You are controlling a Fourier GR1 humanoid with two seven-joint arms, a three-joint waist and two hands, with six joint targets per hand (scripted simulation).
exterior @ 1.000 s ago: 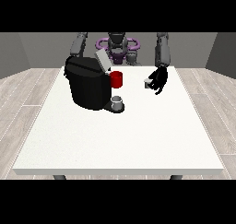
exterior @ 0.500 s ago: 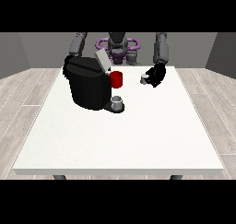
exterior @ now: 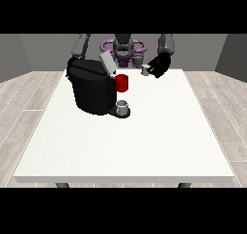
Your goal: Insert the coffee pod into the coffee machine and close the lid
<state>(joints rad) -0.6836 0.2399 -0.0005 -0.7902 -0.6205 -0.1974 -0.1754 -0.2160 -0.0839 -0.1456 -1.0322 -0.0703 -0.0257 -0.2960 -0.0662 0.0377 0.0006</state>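
Note:
The black coffee machine (exterior: 91, 91) stands on the table's far left part, with its grey lid (exterior: 106, 62) tilted up and open. A red part (exterior: 122, 83) sticks out of its front, above a small grey cup (exterior: 123, 106) on the drip tray. The hand at the view's right (exterior: 159, 64) hovers above the table, to the right of the lid. It is curled round a small pale coffee pod (exterior: 144, 70), which pokes out on its left side. The arm at the view's left (exterior: 79, 46) comes down behind the machine, and its hand is hidden there.
The white table (exterior: 144, 141) stretches wide towards the camera and to the right of the machine. The robot's torso (exterior: 123, 47) stands behind the far edge, between the two arms.
The hand at the view's right has risen and moved left towards the open lid, carrying the pod. The machine, the lid and the other arm have not moved.

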